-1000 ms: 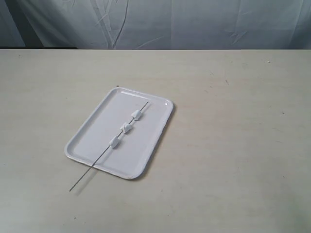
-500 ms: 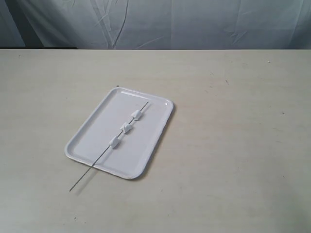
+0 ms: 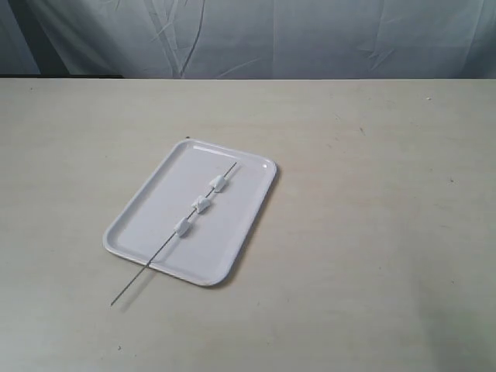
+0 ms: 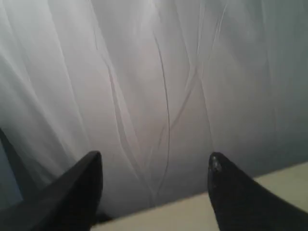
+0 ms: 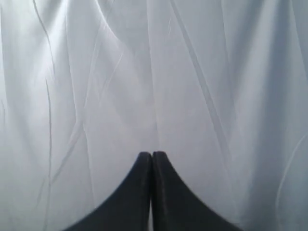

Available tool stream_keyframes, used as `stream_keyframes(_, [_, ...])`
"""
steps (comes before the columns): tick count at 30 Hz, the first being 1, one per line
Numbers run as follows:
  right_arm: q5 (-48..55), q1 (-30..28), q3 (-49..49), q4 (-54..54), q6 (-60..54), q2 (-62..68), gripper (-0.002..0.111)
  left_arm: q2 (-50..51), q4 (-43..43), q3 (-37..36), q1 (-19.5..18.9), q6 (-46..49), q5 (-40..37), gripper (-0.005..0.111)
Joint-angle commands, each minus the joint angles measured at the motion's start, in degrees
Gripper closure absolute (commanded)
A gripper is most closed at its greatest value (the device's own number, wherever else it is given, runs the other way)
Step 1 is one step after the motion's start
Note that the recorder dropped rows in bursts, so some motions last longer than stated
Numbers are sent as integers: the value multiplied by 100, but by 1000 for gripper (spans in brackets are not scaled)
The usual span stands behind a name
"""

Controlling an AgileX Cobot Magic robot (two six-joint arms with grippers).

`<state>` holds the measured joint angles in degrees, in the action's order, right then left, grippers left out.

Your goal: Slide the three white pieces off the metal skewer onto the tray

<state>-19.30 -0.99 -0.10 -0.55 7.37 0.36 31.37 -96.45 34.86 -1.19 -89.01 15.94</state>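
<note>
While the three white pieces sit threaded on the metal skewer, it lies slantwise across the tray, one end overhanging the desk. Left fingers are spread wide and empty, right fingers pressed together, both facing a curtain.

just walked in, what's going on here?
Nothing is handled yet. The metal skewer lies diagonally across the tray with the three white pieces threaded on it, one end out over the table. Neither arm is over the table: the left gripper is open, the right gripper shut, both facing the curtain.
</note>
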Motion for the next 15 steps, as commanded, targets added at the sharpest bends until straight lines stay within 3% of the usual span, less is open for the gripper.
stream_keyframes(1, [-605,-24,10,374,1218,-36,109,1109,-350,11,13,-462,183,48])
stream_keyframes(9, [-1802,-24,10,411,2096,-36,109,2205,-350,11,13,-509,-174,71])
stream_keyframes(15, [-1467,-24,10,55,2220,-36,109,2231,-350,11,13,-546,-2105,95])
